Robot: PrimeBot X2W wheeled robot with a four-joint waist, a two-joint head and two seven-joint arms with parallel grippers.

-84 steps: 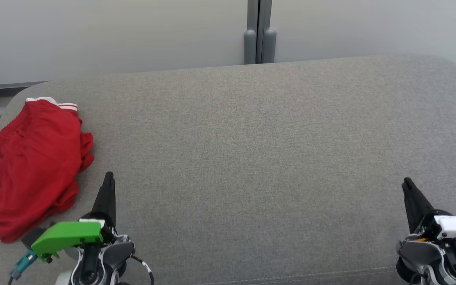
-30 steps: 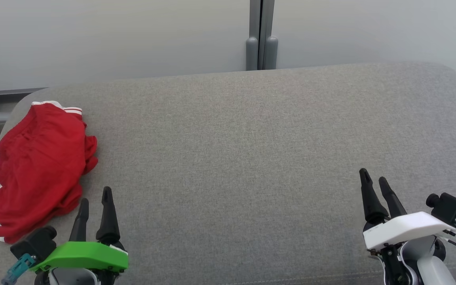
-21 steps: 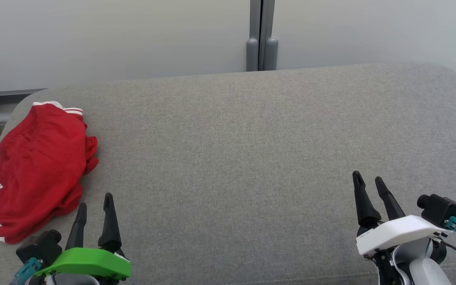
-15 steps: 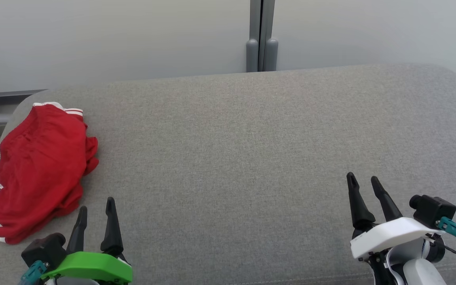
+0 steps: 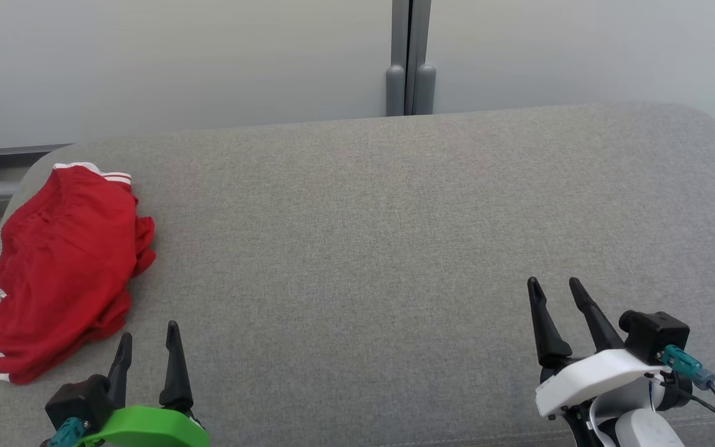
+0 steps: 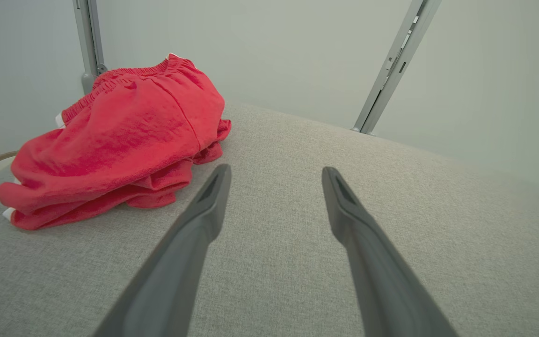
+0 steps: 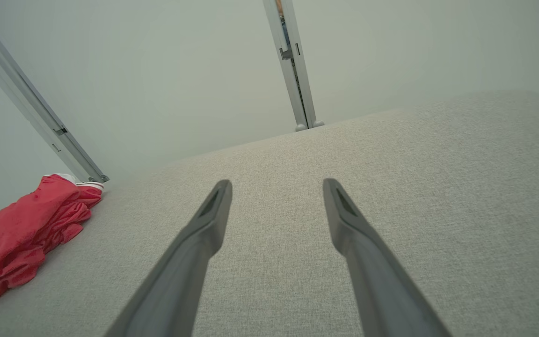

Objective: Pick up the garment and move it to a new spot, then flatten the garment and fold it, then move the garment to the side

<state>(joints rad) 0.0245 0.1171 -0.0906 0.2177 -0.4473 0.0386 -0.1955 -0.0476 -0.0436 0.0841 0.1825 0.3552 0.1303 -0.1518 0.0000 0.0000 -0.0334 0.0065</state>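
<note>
Garment (image 5: 66, 273): red shorts, white trim, crumpled in a heap at the left end of the grey fabric desk (image 5: 364, 248). Left end effector (image 5: 149, 332): released, empty, near the heap. Right end effector (image 5: 553, 282): released, empty, well apart at the right.

No readable text, label, brand, number or sign appears on anything in these views.

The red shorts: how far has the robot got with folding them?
Nothing looks done: the shorts lie bunched at the left edge of the grey cushion. The left fingers and right fingers hang open and empty. Lifting, flattening, folding and setting aside remain.
</note>
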